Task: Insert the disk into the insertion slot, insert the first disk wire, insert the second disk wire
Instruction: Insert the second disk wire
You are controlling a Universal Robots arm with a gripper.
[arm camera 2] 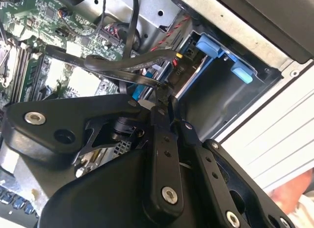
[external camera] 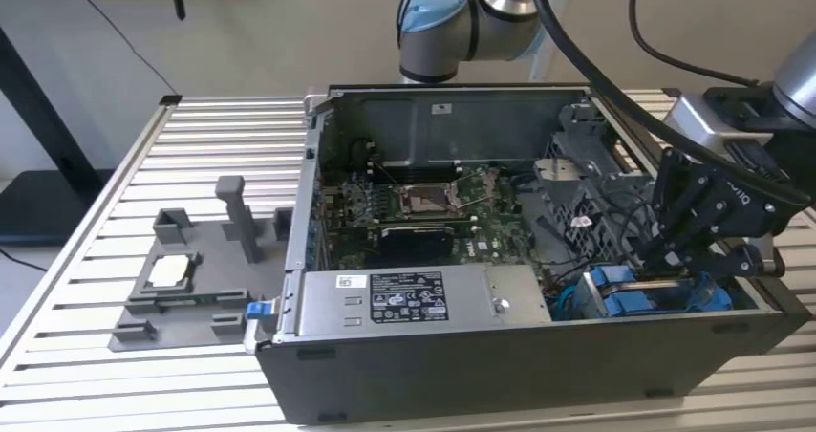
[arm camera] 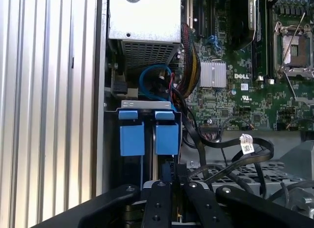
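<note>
Biggest first: the black computer case lies open on the slatted counter, motherboard facing up, grey power supply along the near wall. On the exterior view's left, a grey fixture tray sits on the counter, well apart from your work.

Your work is in the case corner on the exterior view's right. The insertion slot is the grey-and-blue bay there; in the first wrist view you see it end on with 2 blue tabs side by side. The disk looks already seated in that bay, though only blue carrier shows, so treat that as likely, not certain.

The pincer reaches down just beside the bay. In the second wrist view its fingertips are drawn together on a thin black wire, so read it as closed and pinching that cable close to the bay's mouth.

Handling: the wire is light, limp and springy, so it'll twist and slide in a loose pinch; hold near the plug end, where it's stiff. The plug and its socket are small plastic and likely fragile under side load. The carrier is rigid plastic; the drive is dense and shock-sensitive.

In the way: a loop of black cables with a white tag, a red-yellow-black harness, and a blue cable behind the bay.
</note>
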